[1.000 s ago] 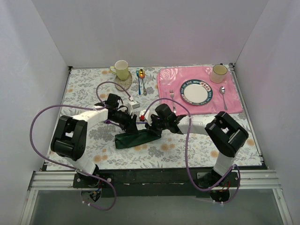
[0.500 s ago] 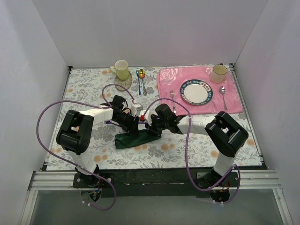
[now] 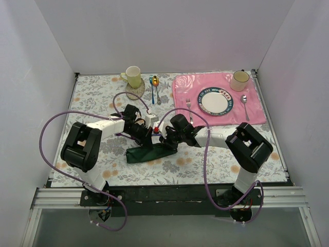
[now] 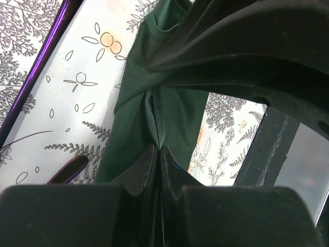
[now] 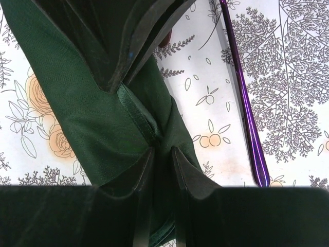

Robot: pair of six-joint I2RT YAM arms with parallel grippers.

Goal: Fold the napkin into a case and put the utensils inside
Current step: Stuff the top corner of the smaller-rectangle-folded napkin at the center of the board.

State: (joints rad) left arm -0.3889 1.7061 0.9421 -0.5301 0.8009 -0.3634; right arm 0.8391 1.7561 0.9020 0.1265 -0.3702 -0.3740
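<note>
The dark green napkin [image 3: 140, 155] lies as a narrow folded strip on the flowered table, between the two arms. My left gripper [image 3: 149, 138] is shut on a raised ridge of it [image 4: 169, 113], fingertips pressed together [image 4: 158, 152]. Right beside it my right gripper [image 3: 162, 141] pinches the same cloth [image 5: 77, 103], jaws narrow around a bunched seam [image 5: 163, 152]. A purple utensil handle [image 5: 245, 110] lies on the table beside the napkin, also seen as a purple bar [image 4: 38, 64] in the left wrist view. Which of the utensils it is stays hidden.
At the back right a pink placemat [image 3: 257, 110] carries a plate [image 3: 215, 101], a silver fork [image 3: 188, 105], a silver spoon [image 3: 245, 105] and a cup [image 3: 239, 80]. A yellow mug [image 3: 133, 76] and blue and gold spoons [image 3: 154, 87] stand at the back centre.
My left gripper has closed onto the napkin ridge after lowering slightly. The right gripper has stayed on the cloth, its jaws a touch wider.
</note>
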